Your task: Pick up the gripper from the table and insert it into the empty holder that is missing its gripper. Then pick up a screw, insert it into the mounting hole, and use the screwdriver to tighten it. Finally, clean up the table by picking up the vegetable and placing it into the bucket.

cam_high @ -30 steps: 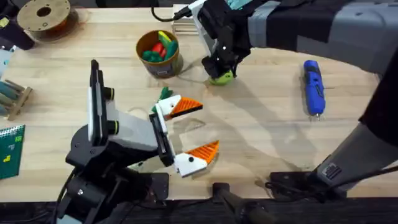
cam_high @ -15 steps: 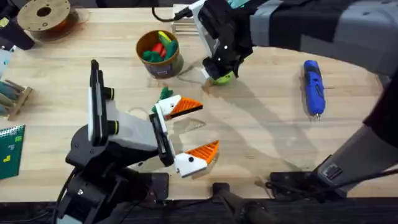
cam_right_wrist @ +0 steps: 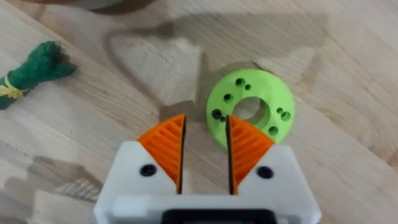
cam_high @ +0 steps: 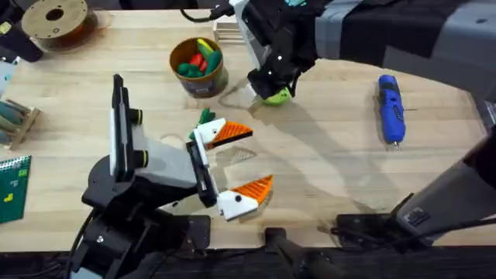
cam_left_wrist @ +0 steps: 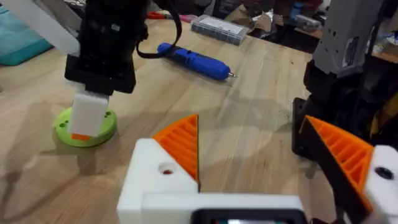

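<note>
Over on the far left of the table, an orange-brown spool is sitting by the back edge. Moving right, the left gripper is hovering low over the wood near the front. Its orange ribbed fingers are standing wide apart with nothing between them, and each one is sitting in its white holder.

The vegetable is lying flat on the table, just beside the farther of those two fingers; can't tell if it's actually touching. Behind that, the bucket is standing upright with some red, yellow and green toy produce piled inside it.

Right of the bucket, the right arm is reaching in across the table from the right side, and the right gripper is hanging right at the edge of a bright green disc with holes. Both its orange fingers are sitting almost together, with just a thin strip of bare wood showing between them, so it's gripping nothing.

Way off to the right, well apart from everything else, the screwdriver is lying on its side with the thin tip pointing toward the front of the table.
</note>
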You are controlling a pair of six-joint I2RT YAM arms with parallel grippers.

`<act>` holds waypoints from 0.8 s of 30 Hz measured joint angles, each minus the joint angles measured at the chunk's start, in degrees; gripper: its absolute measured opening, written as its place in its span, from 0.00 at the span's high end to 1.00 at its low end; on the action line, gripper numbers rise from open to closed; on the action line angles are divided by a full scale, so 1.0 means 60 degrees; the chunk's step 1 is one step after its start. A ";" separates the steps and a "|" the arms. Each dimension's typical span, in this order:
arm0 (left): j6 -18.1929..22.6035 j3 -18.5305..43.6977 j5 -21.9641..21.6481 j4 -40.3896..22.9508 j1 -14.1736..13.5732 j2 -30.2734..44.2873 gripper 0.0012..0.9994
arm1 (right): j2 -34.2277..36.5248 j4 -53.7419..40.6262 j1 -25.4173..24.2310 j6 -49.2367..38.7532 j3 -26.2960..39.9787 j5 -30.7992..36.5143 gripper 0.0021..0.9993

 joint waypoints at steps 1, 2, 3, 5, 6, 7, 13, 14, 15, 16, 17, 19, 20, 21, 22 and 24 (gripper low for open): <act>0.0000 0.0000 0.0000 -0.0001 0.0000 -0.0001 0.01 | 0.0031 0.0006 0.0008 0.0000 0.0000 0.0004 0.65; 0.0000 0.0000 0.0000 0.0000 0.0000 -0.0001 0.01 | 0.0078 0.0005 0.0009 0.0000 0.0000 0.0004 0.65; 0.0000 0.0000 0.0000 -0.0002 0.0000 0.0000 0.01 | 0.0132 0.0004 0.0005 0.0000 0.0000 0.0004 0.65; 0.0000 0.0000 0.0000 0.0000 0.0000 -0.0003 0.01 | 0.0260 0.0002 0.0005 0.0000 0.0000 0.0007 0.65; 0.0000 0.0000 0.0000 0.0000 0.0000 -0.0001 0.01 | 0.0315 0.0012 0.0005 0.0000 0.0000 0.0007 0.65; 0.0000 0.0000 0.0000 0.0000 0.0000 0.0000 0.01 | 0.0368 0.0032 0.0005 0.0000 0.0000 0.0007 0.65; 0.0000 0.0000 0.0000 0.0000 0.0000 -0.0004 0.01 | 0.0462 0.0151 0.0005 0.0000 0.0000 0.0007 0.65; 0.0000 0.0000 0.0000 0.0000 0.0000 0.0000 0.01 | 0.0462 0.0155 0.0005 0.0000 0.0000 0.0007 0.66; 0.0000 0.0000 0.0000 0.0000 0.0000 0.0000 0.01 | 0.0462 0.0161 0.0005 0.0000 0.0000 0.0007 0.66; 0.0000 0.0000 0.0000 0.0000 0.0000 0.0000 0.01 | 0.0466 0.0180 0.0005 0.0000 0.0000 0.0007 0.66; 0.0000 0.0000 0.0000 -0.0001 0.0000 0.0000 0.01 | 0.0478 0.0200 0.0005 0.0000 0.0000 0.0007 0.66; 0.0000 0.0000 0.0000 0.0000 0.0000 -0.0003 0.01 | 0.0523 0.0206 0.0005 0.0000 0.0000 0.0011 0.67; 0.0000 0.0000 0.0000 -0.0003 0.0000 0.0000 0.01 | 0.0559 0.0207 0.0005 -0.0003 0.0000 0.0011 0.68; 0.0000 0.0000 0.0000 0.0000 0.0000 0.0000 0.01 | 0.0597 0.0221 0.0005 -0.0006 0.0000 0.0013 0.70; 0.0000 0.0000 0.0000 0.0000 0.0000 0.0000 0.01 | 0.0618 0.0224 0.0005 -0.0004 0.0010 0.0043 0.73; 0.0000 0.0000 0.0000 0.0000 0.0000 0.0000 0.01 | 0.0620 0.0221 -0.0011 -0.0002 0.0025 0.0092 0.78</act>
